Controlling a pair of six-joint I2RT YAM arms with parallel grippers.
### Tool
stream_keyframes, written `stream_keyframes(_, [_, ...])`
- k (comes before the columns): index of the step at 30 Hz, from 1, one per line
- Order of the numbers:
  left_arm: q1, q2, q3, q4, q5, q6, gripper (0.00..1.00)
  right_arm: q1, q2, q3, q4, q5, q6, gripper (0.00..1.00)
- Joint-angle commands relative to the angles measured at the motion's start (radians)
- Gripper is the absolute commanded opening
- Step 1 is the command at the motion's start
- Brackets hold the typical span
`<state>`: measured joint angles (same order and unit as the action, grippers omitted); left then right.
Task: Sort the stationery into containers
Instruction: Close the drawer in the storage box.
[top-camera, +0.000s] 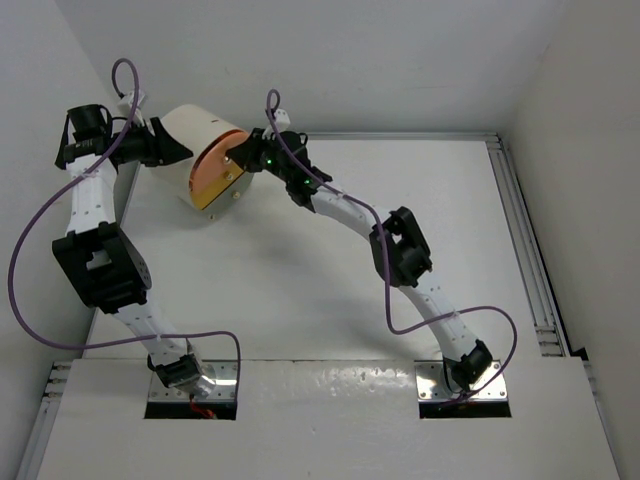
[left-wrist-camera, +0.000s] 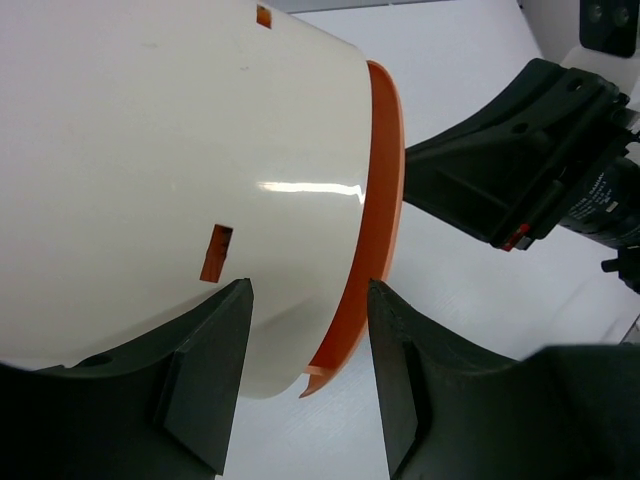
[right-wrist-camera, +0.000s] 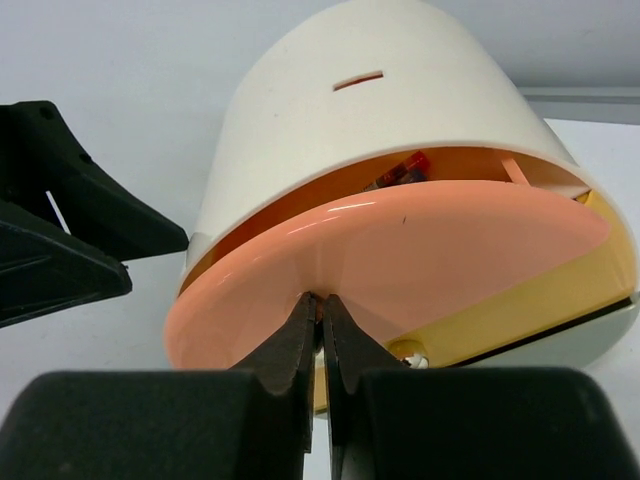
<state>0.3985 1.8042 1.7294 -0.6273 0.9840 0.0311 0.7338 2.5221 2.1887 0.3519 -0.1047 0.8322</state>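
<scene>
The bucket was seen to be of smooth cream plastic, glossy enough for a bright streak to be carried on its wall. Its orange flap was likewise smooth, with a softer sheen, and the yellow band looked matt. The left gripper and right gripper were finished in matt black plastic. The table was matt white; the rail at the right of the top view appeared metallic.
</scene>
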Motion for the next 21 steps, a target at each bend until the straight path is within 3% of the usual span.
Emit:
stream_keyframes(1, [0.002, -0.017, -0.008, 0.044, 0.054, -0.02, 0.56, 0.026, 0.035, 0.042, 0.036, -0.013, 0.002, 0.05])
stream_keyframes(9, [0.01, -0.025, -0.011, 0.038, 0.056, -0.017, 0.56, 0.039, 0.067, 0.074, 0.067, 0.002, -0.015, 0.15])
stream_keyframes(21, [0.017, -0.029, -0.005, 0.005, 0.059, 0.006, 0.56, 0.042, 0.112, 0.098, 0.116, -0.023, -0.019, 0.18])
